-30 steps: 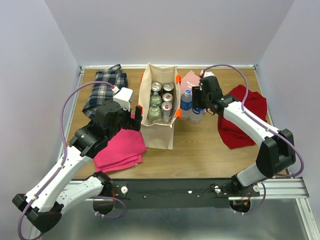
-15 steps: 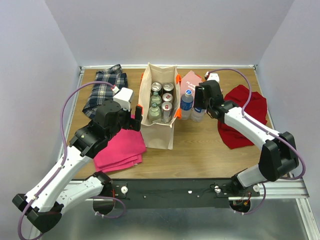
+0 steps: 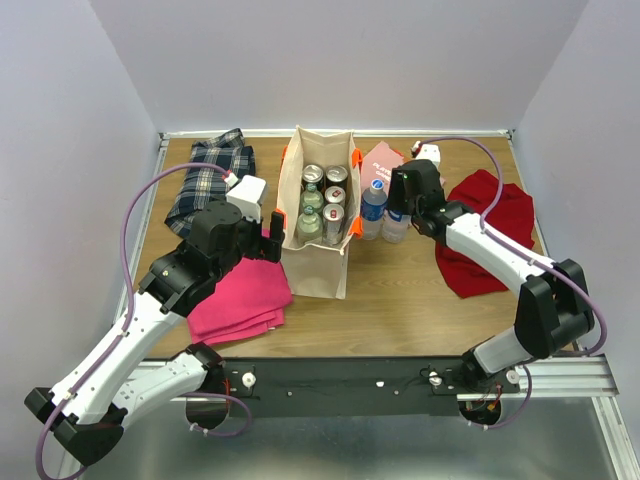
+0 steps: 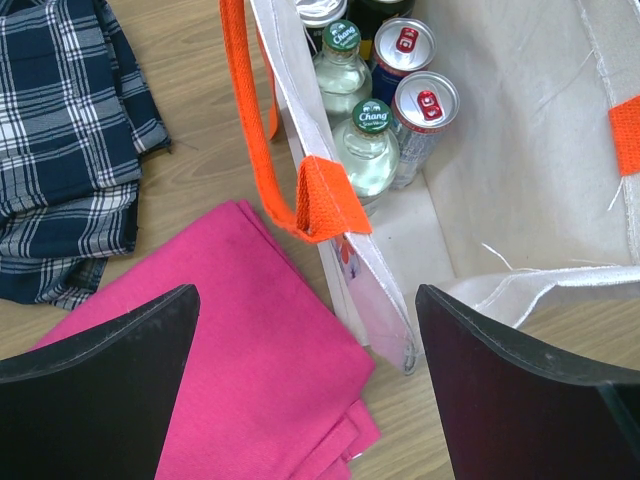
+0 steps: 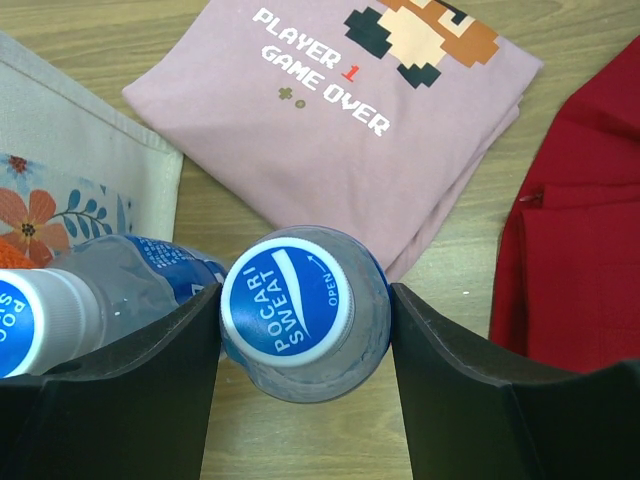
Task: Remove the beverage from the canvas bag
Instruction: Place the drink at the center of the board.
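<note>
Right now my right pincer [image 5: 305,300] is clenched round the Pocari Sweat bottle [image 5: 288,312], which stands on the table [image 5: 250,425] just outside the canvas bag [image 3: 318,268], beside a second bottle [image 5: 45,320]. My left pincer [image 4: 305,292] gapes wide just outside the bag's left wall; cans [image 4: 425,100] and green-capped bottles [image 4: 372,115] stand inside.

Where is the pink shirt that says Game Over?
In the top view, the pink shirt lies folded right of centre, between the canvas bag and the red cloth, just behind the Pocari Sweat bottle the right tool grips.
</note>
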Robot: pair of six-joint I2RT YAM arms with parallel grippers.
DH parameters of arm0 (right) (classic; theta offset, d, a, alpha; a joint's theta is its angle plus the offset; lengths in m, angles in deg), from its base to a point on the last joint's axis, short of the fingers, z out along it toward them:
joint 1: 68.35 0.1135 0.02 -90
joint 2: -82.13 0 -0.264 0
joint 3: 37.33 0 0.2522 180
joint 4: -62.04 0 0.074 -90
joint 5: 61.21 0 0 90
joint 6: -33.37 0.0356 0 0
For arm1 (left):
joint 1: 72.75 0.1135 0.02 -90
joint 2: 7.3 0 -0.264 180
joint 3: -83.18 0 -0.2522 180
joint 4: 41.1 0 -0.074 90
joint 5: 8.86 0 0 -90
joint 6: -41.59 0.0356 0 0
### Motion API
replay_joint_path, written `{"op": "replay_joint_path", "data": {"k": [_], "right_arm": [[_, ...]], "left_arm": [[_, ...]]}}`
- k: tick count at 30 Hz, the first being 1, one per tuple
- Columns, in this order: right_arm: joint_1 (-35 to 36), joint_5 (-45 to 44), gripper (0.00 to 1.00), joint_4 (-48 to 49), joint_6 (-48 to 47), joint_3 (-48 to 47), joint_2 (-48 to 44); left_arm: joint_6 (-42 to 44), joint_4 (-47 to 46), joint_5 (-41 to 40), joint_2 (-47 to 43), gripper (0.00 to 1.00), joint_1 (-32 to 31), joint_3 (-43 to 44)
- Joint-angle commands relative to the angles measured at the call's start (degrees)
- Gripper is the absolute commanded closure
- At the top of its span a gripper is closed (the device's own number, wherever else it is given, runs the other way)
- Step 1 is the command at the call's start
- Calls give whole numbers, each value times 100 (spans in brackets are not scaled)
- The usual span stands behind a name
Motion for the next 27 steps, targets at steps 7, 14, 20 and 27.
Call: {"op": "replay_joint_path", "data": {"k": [7,14,20,27], "right_arm": [[-13,237,43,-927,-76,111,-120],[-13,343,25,-1111,-50,102,-243],[-13,413,22,-1296,-50,-73,-418],[-5,44,18,-1657,-76,-671,-1181]], "left_arm": [[-27,-94,20,-54,1,-19,-99],[-1,-94,73,-45,1,-19,-46],[-10,-112,187,-19,1,-27,-2],[52,-147,354,16,1,-19,6]]}}
